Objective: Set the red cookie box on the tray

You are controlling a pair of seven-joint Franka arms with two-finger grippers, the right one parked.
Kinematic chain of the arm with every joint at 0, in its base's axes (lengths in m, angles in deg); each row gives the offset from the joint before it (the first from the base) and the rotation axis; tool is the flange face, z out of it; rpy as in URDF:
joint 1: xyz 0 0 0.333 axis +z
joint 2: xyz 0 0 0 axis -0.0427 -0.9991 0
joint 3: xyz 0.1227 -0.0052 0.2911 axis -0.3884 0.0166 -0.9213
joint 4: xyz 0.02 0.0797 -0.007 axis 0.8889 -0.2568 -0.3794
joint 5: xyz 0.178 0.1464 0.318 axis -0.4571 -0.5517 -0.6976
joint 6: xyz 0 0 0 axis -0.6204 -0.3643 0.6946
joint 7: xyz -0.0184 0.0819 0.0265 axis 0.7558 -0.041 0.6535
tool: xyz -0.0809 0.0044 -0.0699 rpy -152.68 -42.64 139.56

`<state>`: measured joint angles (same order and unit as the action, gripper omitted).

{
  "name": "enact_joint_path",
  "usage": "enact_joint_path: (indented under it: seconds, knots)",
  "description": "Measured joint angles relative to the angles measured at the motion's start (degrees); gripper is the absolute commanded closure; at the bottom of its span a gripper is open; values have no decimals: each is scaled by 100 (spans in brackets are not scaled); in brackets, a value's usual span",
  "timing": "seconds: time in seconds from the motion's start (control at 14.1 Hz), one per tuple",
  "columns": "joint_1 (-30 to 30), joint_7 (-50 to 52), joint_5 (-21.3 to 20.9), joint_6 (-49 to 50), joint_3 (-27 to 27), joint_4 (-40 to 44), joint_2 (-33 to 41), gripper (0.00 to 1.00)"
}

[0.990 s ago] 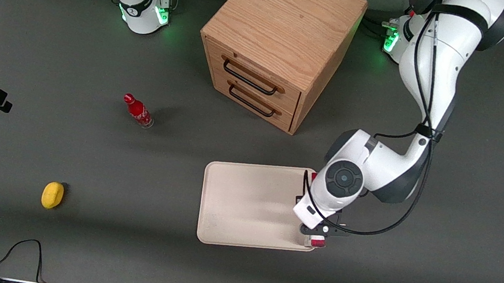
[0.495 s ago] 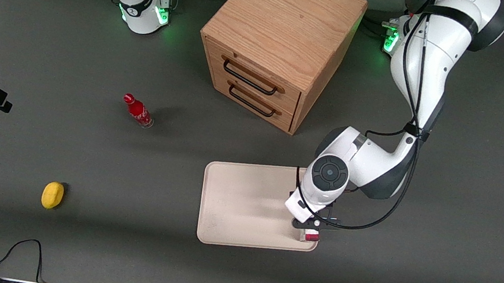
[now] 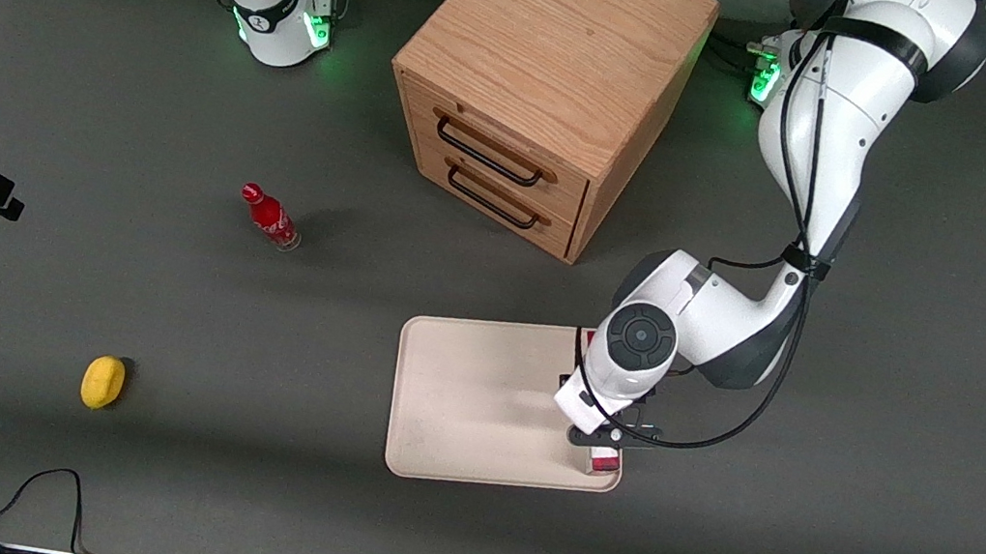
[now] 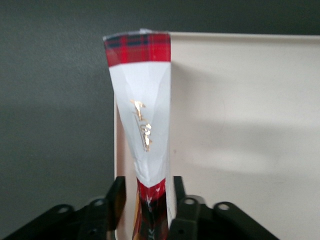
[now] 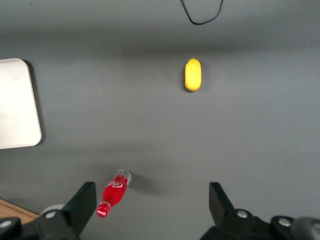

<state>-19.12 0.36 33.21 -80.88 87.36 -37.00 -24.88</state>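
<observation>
End effector (image 4: 145, 202) clamped on red cookie box (image 4: 141, 115), held on edge directly below it, over tray (image 3: 474, 401) rim at working arm's end. Shift inward over tray floor, lower, lay flat, then release.

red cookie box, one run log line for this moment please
gripper: shut on red cookie box | box: held on edge over tray rim | release: not yet

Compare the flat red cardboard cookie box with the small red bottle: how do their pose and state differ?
The flat red cardboard cookie box is clamped on edge in the gripper over the cream tray's rim; the small red bottle stands free on the table. The box is flat; the bottle is rounded. Both are red.
</observation>
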Motion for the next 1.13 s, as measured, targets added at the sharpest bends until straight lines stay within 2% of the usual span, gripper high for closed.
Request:
enact_joint_path:
  seconds: [0.35, 0.64, 0.92, 1.13]
  knots:
    - [376, 5, 8, 296, -123, -81, 792, 0]
    - [1124, -173, 16, 898, -274, -704, 2068, 0]
    - [1814, -1820, 638, 1352, -593, -1316, 3199, 0]
    - [2191, -3150, 804, 1628, -844, -1864, 4007, 0]
